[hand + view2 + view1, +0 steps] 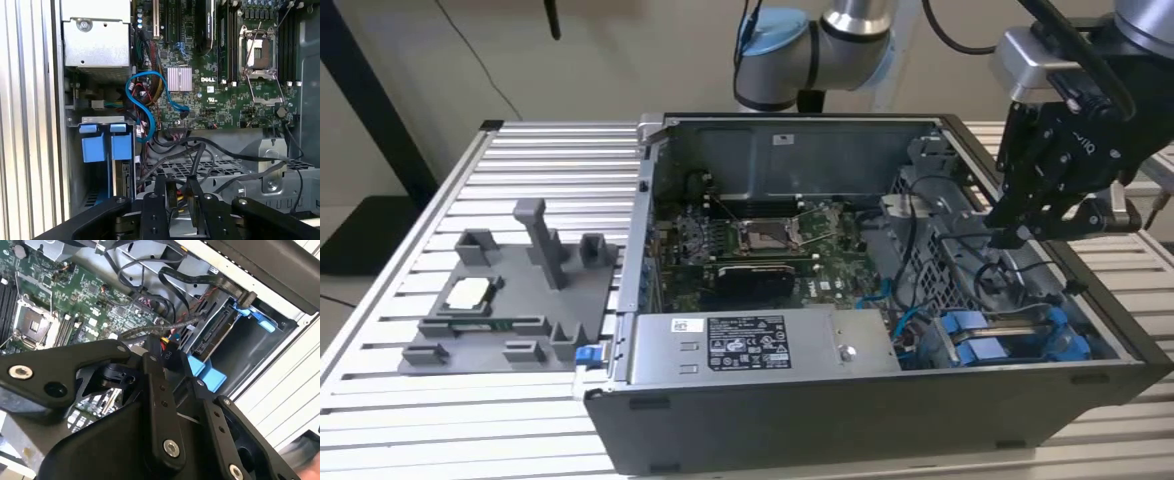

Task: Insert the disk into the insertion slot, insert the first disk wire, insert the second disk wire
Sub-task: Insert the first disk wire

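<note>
gripper: narrow, seemingly closing on wire plug; exterior view's upper right
disk: seated in insertion slot, lower right
tip: keep plug square to disk, clear of loose cables

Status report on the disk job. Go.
Gripper closing on wire connector, over the drive cage. Disk in blue carrier, seated in insertion slot. Loose black cables draped across the cage.
</note>
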You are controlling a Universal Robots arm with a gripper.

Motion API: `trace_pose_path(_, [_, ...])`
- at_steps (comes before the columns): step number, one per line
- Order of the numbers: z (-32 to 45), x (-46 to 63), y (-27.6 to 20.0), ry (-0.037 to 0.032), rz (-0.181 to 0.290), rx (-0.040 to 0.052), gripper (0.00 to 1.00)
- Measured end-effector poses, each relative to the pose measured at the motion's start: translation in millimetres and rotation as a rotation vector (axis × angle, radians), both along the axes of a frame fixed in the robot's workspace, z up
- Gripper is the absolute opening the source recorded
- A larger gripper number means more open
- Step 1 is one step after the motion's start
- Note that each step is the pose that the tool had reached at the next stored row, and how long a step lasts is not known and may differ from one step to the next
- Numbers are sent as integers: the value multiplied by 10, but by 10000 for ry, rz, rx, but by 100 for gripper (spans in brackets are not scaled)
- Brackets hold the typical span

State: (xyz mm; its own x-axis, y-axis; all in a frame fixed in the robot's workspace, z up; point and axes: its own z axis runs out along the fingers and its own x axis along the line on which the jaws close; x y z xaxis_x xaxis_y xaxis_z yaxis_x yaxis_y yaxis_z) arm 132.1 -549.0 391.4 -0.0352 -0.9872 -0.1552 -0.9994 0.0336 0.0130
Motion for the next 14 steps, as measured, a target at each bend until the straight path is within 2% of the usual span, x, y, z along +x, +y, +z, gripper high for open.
trace_pose_path(2, [-1, 0, -1, 0, 0, 1, 31])
trace_pose_path(3, [-1, 1, -1, 2, -1, 0, 29])
trace_pose_path(4, [-4, 3, -3, 5, 0, -5, 22])
trace_pose_path(5, [-6, 7, -5, 9, 1, -48, 19])
trace_pose_path(7, [-11, 15, -14, 12, 0, -179, 19])
trace_pose_path(9, [-12, 20, -19, 12, -1, -401, 19])
trace_pose_path(12, [-13, 27, -23, 11, -1, -840, 19])
trace_pose_path(14, [-16, 34, -24, 11, 0, -1072, 19])
